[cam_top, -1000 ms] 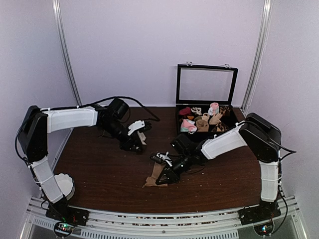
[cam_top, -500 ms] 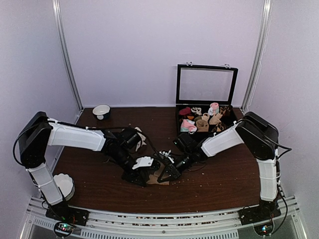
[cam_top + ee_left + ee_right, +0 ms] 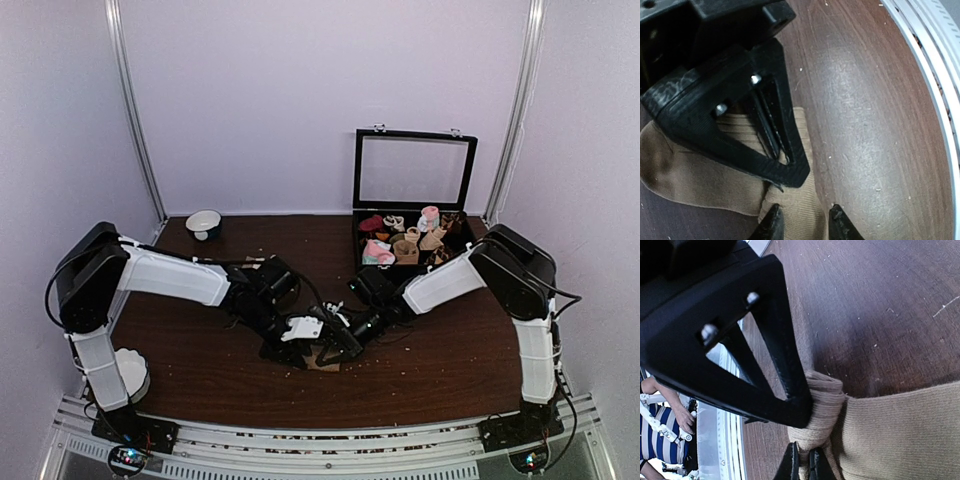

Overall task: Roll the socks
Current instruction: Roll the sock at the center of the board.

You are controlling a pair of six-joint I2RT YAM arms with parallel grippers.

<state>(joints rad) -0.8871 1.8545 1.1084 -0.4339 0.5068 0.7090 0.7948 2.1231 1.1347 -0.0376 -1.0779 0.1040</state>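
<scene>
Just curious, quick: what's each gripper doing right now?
Left gripper: open, astride the socks.
Right gripper: closed, pinching the socks.

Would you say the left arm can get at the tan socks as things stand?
Probably yes. The left gripper sits right at the socks, its open jaws astride a fold of cloth. The right gripper, shut on the socks close beside it, crowds the spot but does not seem to block it.

The socks (image 3: 695, 175) lie on the table (image 3: 200, 350) between the left gripper (image 3: 805, 223) and the right gripper (image 3: 803, 463). Behind them, rightwards, stands a box (image 3: 356, 180).
</scene>
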